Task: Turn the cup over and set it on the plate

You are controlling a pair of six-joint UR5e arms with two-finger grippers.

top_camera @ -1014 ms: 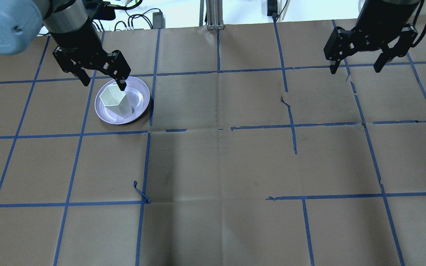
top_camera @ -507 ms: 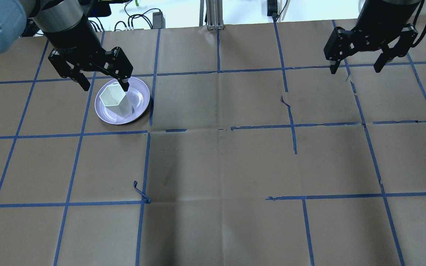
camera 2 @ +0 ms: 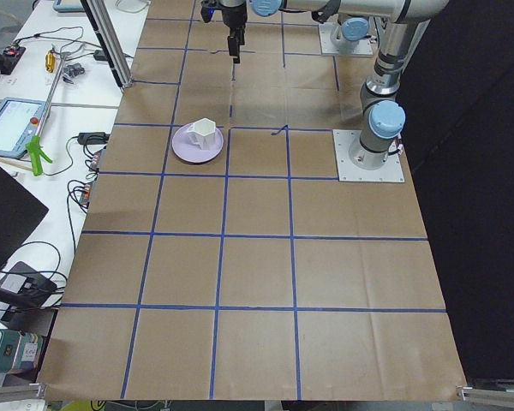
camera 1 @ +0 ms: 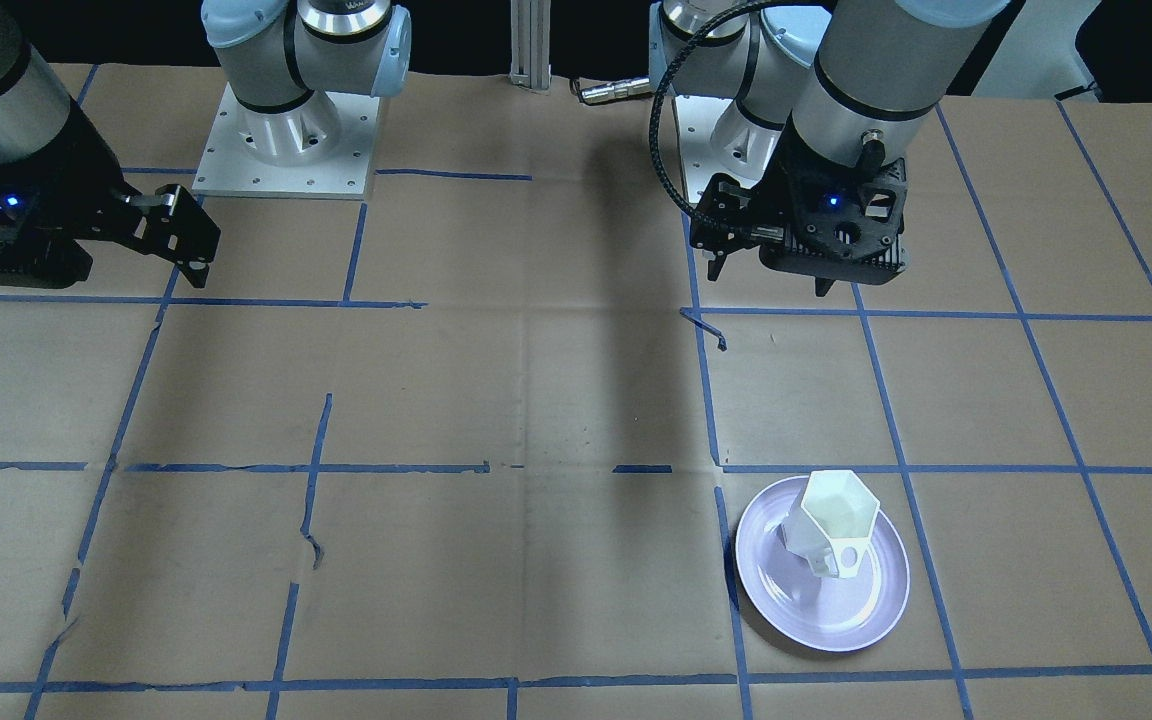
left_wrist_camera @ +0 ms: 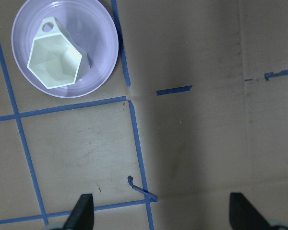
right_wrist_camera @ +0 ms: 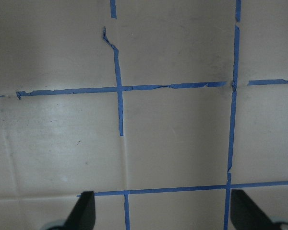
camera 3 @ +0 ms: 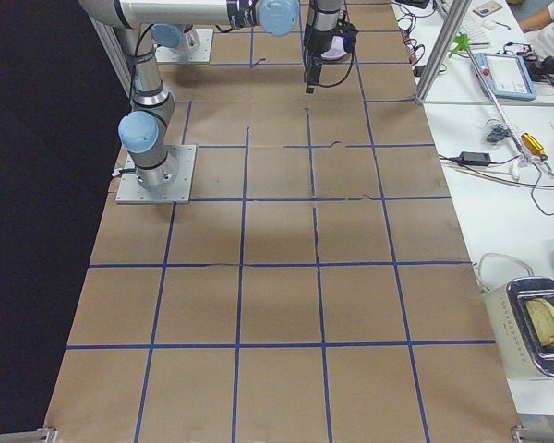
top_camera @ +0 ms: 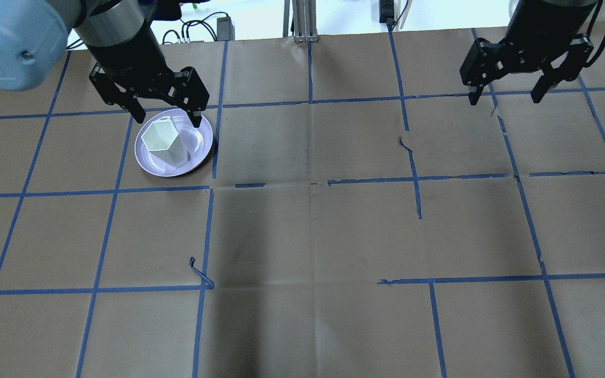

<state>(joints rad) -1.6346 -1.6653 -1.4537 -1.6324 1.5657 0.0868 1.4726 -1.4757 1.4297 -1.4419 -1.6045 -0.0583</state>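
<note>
The white faceted cup (top_camera: 163, 143) stands upright, mouth up, on the pale lavender plate (top_camera: 144, 161) at the far left of the table. Both also show in the front view, cup (camera 1: 838, 522) on plate (camera 1: 816, 618), and in the left wrist view, cup (left_wrist_camera: 54, 63) on plate (left_wrist_camera: 102, 57). My left gripper (top_camera: 166, 115) is open and empty, raised high on the robot's side of the plate and clear of the cup. My right gripper (top_camera: 503, 98) is open and empty, high at the far right.
Brown paper with a blue tape grid covers the table (top_camera: 313, 231). A loose curl of tape (top_camera: 200, 273) sticks up left of centre. The arm bases (camera 1: 286, 140) stand at the robot's side of the table. Cables and a metal post (top_camera: 300, 21) lie beyond the far edge.
My left gripper has risen slightly and shifted right, staying open. The cup stays upright on the plate. The right arm has not moved.
</note>
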